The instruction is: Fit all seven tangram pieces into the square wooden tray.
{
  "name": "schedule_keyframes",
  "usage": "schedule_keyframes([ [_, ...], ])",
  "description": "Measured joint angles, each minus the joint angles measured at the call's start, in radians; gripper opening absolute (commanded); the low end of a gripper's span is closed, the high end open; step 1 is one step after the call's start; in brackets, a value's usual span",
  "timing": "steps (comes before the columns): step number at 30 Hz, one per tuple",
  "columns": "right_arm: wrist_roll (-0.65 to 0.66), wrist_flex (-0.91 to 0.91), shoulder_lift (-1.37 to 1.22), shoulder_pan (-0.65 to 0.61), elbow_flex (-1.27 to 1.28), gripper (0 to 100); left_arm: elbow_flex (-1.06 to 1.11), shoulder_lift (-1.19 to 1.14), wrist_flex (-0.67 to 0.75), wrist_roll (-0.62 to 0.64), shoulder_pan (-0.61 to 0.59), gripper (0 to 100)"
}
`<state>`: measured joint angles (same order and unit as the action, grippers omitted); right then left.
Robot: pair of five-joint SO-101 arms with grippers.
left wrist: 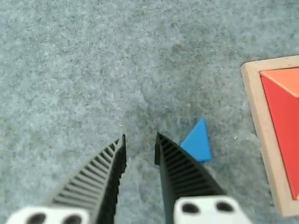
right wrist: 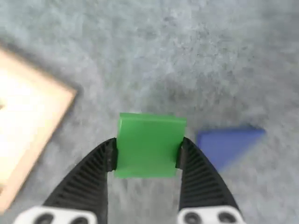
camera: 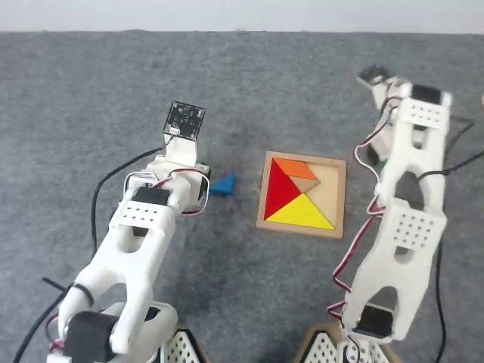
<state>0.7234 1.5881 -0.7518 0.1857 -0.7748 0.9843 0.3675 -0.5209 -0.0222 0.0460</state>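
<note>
- As the green square (right wrist: 148,144) looks light, stiff and smooth, its flat opposite edges suit gripping; the right gripper (right wrist: 145,150) clamps them (near the tray (camera: 341,198), right of centre).
- Left gripper (left wrist: 140,138), slightly parted and empty, sits beside the mid-frame blue triangle (camera: 224,184).

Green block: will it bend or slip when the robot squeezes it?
The green block is probably stiff: its edges look straight though the right end effector squeezes it. Flat-sided, it likely won't roll. The ribbed fingers should limit slipping.
</note>
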Motion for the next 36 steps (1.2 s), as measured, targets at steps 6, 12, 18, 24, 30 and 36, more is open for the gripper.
schedule_keyframes([
  [6,-0.011,0.163,0.242,-0.034,0.006,2.3,0.000,0.000,0.000,0.000,0.000,11],
  [12,-0.011,0.133,0.465,-0.114,0.299,2.2,0.000,0.000,0.000,0.000,0.000,11],
  [18,-0.014,-0.187,0.799,-0.186,0.841,2.3,0.000,0.000,0.000,0.000,0.000,11],
  [24,-0.002,-0.496,0.902,-0.295,1.283,2.4,0.000,0.000,0.000,0.000,0.000,11],
  [30,0.057,-0.606,0.818,-0.310,1.297,2.4,0.000,0.000,0.000,0.000,0.000,11],
  [36,0.110,-0.620,0.678,-0.311,1.243,2.4,0.000,0.000,0.000,0.000,0.000,11],
])
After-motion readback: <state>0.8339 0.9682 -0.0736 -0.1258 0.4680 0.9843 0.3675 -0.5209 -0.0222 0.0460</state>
